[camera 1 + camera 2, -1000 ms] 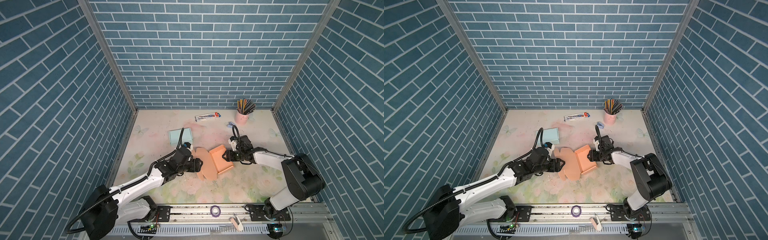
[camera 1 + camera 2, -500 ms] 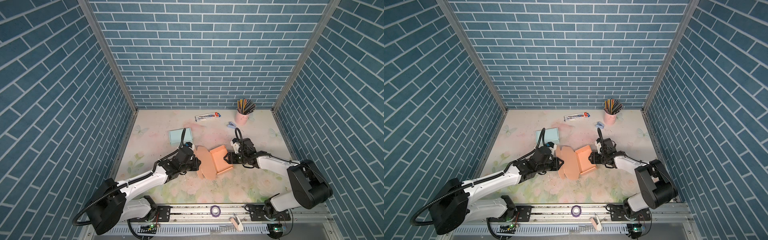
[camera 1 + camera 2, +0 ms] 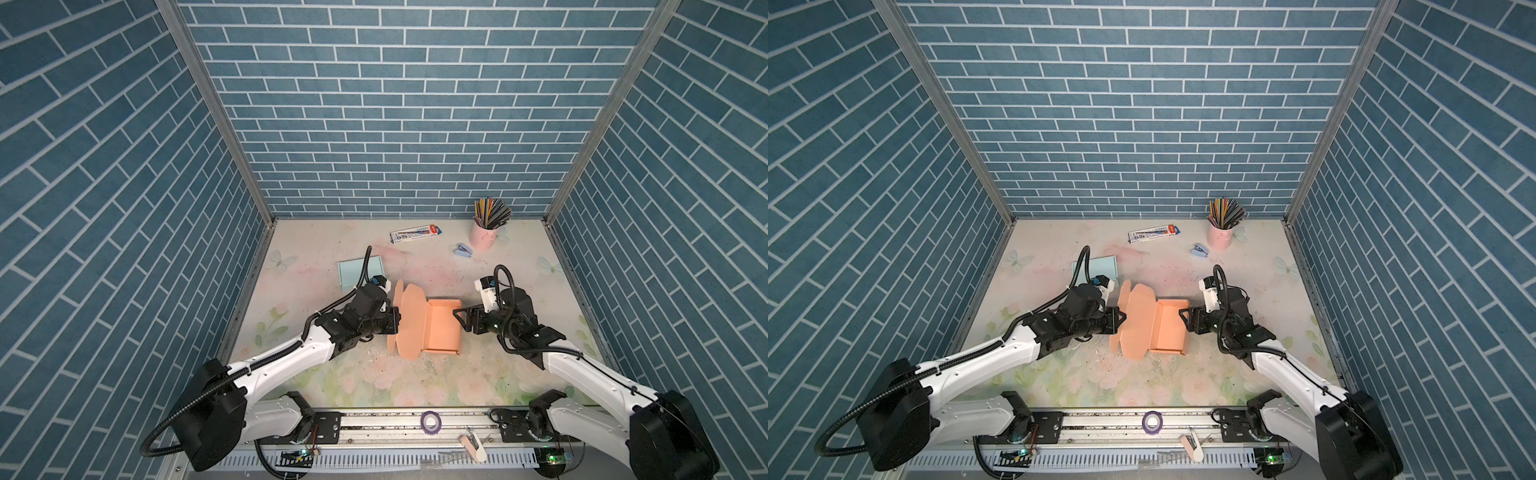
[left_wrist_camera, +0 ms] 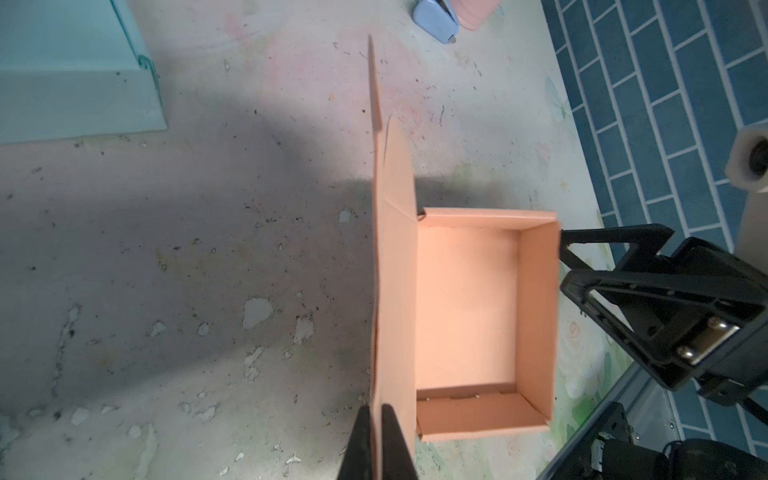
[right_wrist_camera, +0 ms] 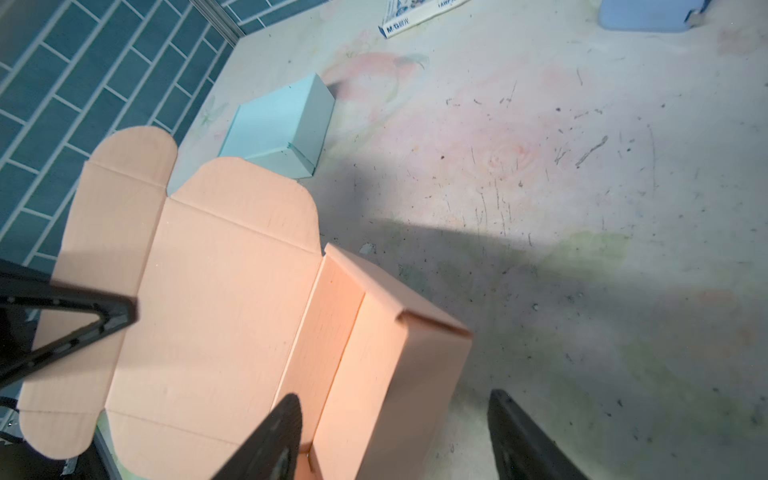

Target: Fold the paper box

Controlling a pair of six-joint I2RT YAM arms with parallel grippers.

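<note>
Paper box is seen near the middle of the table, between both arms, tray part set flat w/ its opening up. Lid is raised steeply at the tray's left side, side flaps not folded in. Left tool is clamped tight on the lid's outer edge; in the left wrist view both fingers are pressed onto the thin card. Right tool is held w/ jaws apart, nothing gripped, tips just beside the tray's right wall. Blue box is set behind the left arm. Pencil cup, stapler & long carton are placed near the back wall.
</note>
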